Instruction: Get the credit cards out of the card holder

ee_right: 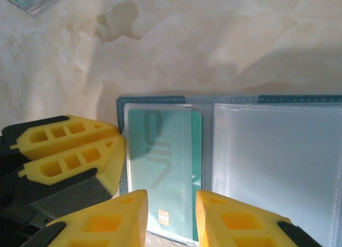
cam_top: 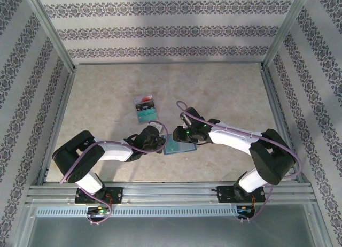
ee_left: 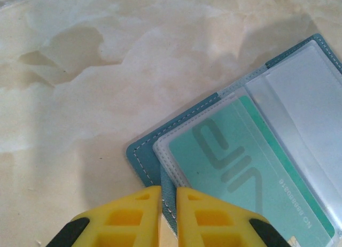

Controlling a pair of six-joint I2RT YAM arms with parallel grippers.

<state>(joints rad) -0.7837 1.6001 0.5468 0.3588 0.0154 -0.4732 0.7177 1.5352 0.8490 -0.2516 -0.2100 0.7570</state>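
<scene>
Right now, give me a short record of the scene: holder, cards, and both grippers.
holder: open on the table, clear pockets up
pocketed card: teal, inside one clear pocket
red-circle card: on the table, beyond the holder
other teal part: in the same clear pack as the red-circle card
left gripper: shut on the holder's edge
right gripper: open, fingers over the pocketed card's chip end

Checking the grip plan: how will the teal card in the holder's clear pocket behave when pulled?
Probably stiff: the teal card lies flat, edges straight. Likely slick in the glossy pocket. The thin card holder may drag along unless the left hand pins it.
</scene>
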